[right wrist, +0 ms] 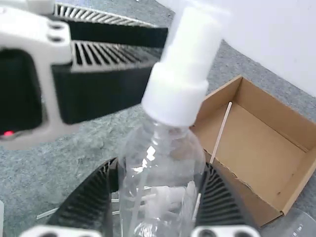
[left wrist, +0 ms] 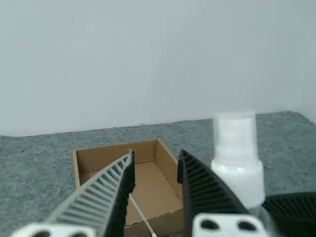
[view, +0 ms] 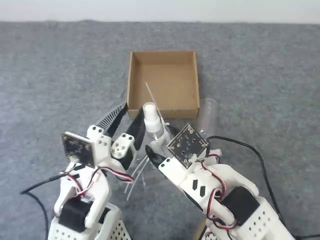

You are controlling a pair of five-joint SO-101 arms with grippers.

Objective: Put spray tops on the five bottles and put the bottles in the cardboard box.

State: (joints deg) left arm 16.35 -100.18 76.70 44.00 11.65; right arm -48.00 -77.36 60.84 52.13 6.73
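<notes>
now, right claw (right wrist: 158,173) pinching bottle (right wrist: 160,143), left claw (left wrist: 156,155) spread, box (view: 162,57) holding a tube (view: 152,97)

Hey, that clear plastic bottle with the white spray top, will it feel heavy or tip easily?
Probably light: the clear plastic bottle looks empty, no liquid showing. Its smooth rounded wall may slip or flex between the jaws of the right gripper. Tall and narrow under the white spray top, it would likely tip if nudged.

Both arms (view: 231,181) are white plastic with black motors, ribbed black fingers (left wrist: 106,195), thin red and white wires (view: 118,175), black cables (view: 260,161) and square circuit boards (view: 187,144)
</notes>
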